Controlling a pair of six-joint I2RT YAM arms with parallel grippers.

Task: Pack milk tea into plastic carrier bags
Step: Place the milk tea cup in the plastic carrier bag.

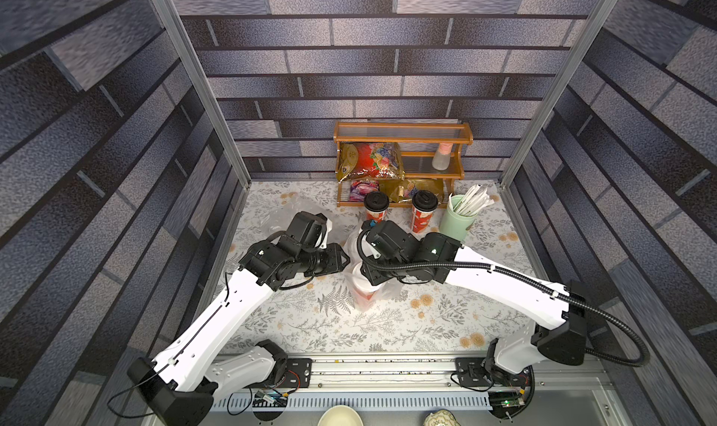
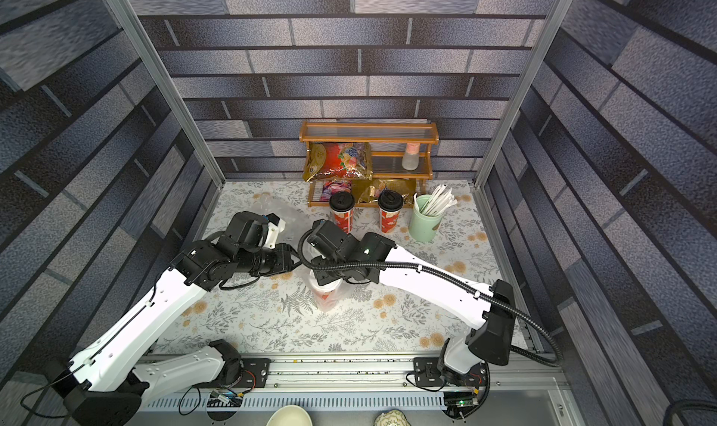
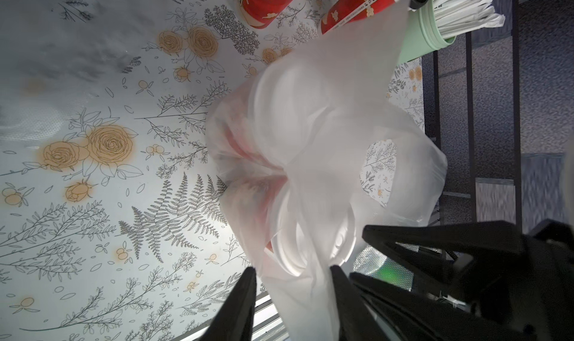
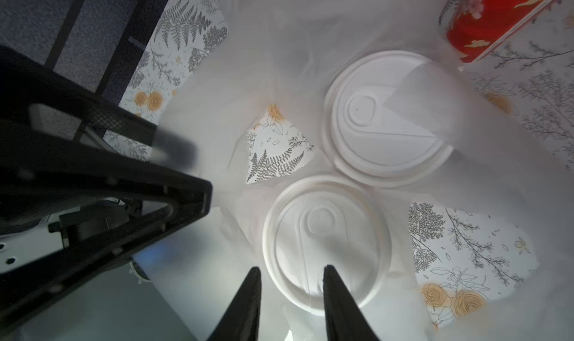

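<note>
Left gripper (image 3: 293, 269): jaws part open, with film of the carrier bag (image 3: 313, 112) running loosely between the fingers; no firm pinch is evident. The bag stands directly ahead of this gripper and holds two white-lidded milk tea cups (image 4: 385, 119), lids touching. Right gripper (image 4: 292, 268): close beside the left one and just above the nearer of those cups, jaws part open, nothing visibly clamped. Two black-lidded cups (image 1: 375, 205) stand beyond the right gripper, outside the bag. A green straw cup (image 1: 458, 220) stands beyond it and to its right.
</note>
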